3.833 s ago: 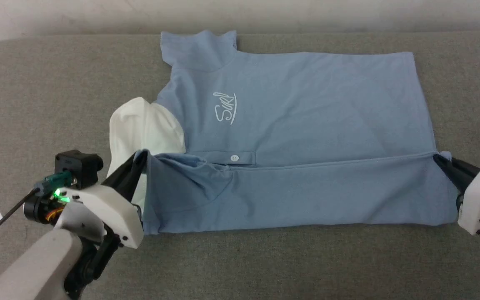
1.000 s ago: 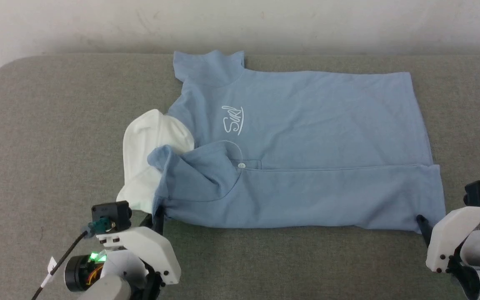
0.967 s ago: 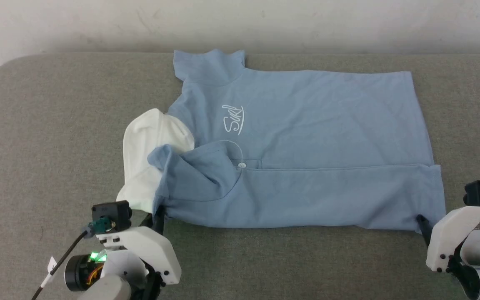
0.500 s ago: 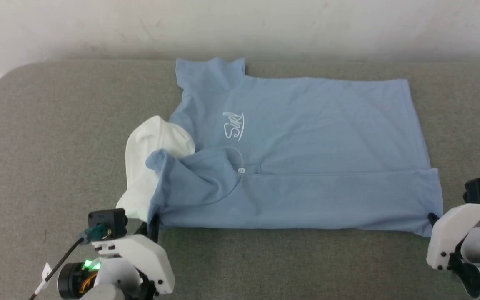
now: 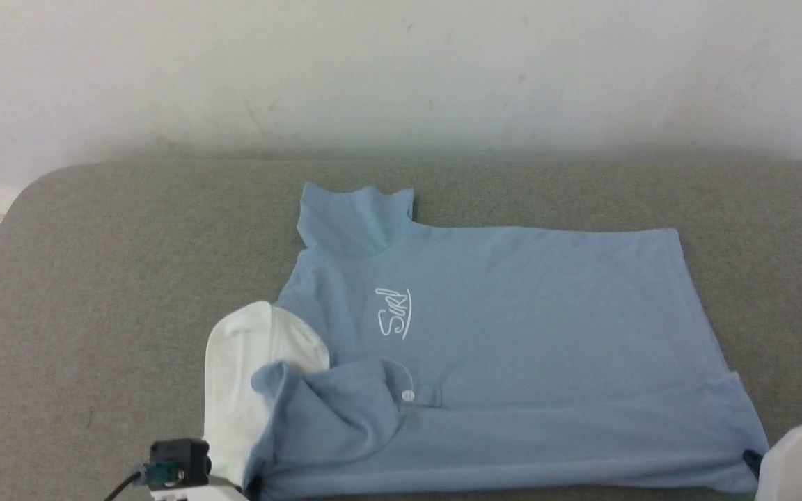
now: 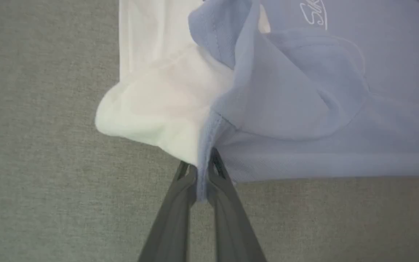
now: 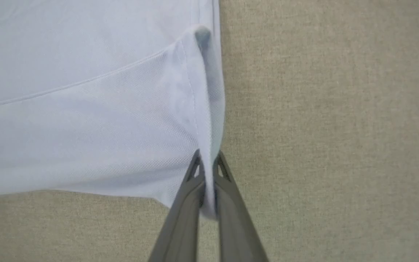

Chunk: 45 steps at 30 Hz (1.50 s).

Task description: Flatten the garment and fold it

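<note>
Logged shirt (image 5: 512,313) lying sideways on grey pad (image 5: 129,278), white collar (image 5: 234,376) toward the left, logo (image 5: 394,313) facing up. Noted near strip folded over onto the front as far as the button (image 5: 408,396). Found left gripper (image 6: 199,165) pinched on the near corner beside the collar. Found right gripper (image 7: 208,158) pinched on the near hem corner.

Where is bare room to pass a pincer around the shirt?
Bare grey surface lies left of the white collar, behind the shirt up to the wall, and right of its hem. Crowded: the near edge, where the left pincer and right pincer clamp its corners.
</note>
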Tool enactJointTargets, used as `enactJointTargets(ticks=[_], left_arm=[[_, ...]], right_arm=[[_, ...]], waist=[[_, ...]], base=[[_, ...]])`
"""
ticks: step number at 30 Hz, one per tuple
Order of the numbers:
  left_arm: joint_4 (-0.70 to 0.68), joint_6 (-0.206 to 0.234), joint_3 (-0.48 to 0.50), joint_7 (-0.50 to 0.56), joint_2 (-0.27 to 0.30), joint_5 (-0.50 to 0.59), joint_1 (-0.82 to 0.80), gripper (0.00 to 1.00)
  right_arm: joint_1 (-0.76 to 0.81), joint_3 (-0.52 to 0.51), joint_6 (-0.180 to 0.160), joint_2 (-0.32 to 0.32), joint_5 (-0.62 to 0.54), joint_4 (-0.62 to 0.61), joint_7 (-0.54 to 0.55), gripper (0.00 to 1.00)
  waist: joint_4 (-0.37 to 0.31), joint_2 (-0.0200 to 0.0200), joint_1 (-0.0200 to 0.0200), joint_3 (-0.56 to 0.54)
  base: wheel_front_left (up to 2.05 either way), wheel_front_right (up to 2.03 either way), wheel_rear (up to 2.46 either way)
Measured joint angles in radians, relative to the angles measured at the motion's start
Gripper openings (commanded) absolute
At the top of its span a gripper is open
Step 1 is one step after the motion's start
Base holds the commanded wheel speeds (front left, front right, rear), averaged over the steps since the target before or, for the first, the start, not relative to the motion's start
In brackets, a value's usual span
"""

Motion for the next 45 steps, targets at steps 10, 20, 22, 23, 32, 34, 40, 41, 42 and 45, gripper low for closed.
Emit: enactJointTargets(ticks=[10,20,22,23,32,34,40,41,42,45], left_arm=[[0.092,-0.047,-0.033,0.002,-0.037,-0.032,0.035,0.38],[0.172,-0.096,0.004,-0.138,-0.06,-0.012,0.018,1.0],[0.162,-0.105,0.023,-0.192,-0.059,0.0,0.012,1.0],[0.156,-0.107,0.04,-0.225,-0.06,0.006,0.006,1.0],[0.085,-0.19,0.134,-0.435,-0.092,0.131,-0.046,1.0],[0.064,-0.202,0.177,-0.439,-0.12,0.181,-0.05,1.0],[0.017,-0.267,0.333,-0.439,-0.236,0.313,-0.037,1.0],[0.019,-0.282,0.355,-0.439,-0.251,0.327,-0.032,1.0],[0.022,-0.297,0.373,-0.439,-0.266,0.341,-0.028,1.0],[0.042,-0.339,0.414,-0.44,-0.301,0.367,-0.027,1.0]], right_arm=[[0.079,-0.017,0.0,0.026,0.01,0.059,0.018,0.0],[0.022,0.008,-0.001,0.0,-0.015,0.097,-0.14,1.0],[0.0,0.017,-0.001,-0.009,-0.02,0.074,-0.204,1.0],[-0.01,0.029,-0.001,-0.017,-0.022,0.06,-0.24,1.0],[-0.046,0.16,-0.001,-0.066,-0.013,-0.02,-0.597,1.0],[-0.046,0.174,-0.001,-0.059,-0.016,-0.024,-0.673,1.0],[-0.055,0.189,-0.001,0.004,-0.033,-0.031,-0.872,1.0],[-0.06,0.193,-0.001,0.01,-0.036,-0.03,-0.893,1.0],[-0.065,0.194,-0.001,0.017,-0.039,-0.03,-0.915,1.0],[-0.077,0.205,-0.001,0.03,-0.042,-0.024,-0.942,1.0]], waist=[[0.007,0.0,0.0,0.006],[0.015,0.0,0.0001,-0.016],[0.016,0.0,0.0001,-0.026],[0.016,0.0,0.0001,-0.031],[-0.001,0.0,0.0001,-0.051],[-0.005,0.0,0.0002,-0.045],[-0.018,0.0,0.0002,-0.015],[-0.02,0.0,0.0002,-0.008],[-0.024,0.0,0.0002,-0.002],[-0.034,0.0,0.0002,0.018]], base=[[0.0,0.0,0.0],[0.0,0.0,0.0],[0.0,0.0,0.0],[0.0,0.0,0.0],[0.0,0.0,0.0],[0.0,0.0,0.0],[0.0,0.0,0.0],[0.0,0.0,0.0],[0.0,0.0,0.0],[0.0,0.0,0.0]])
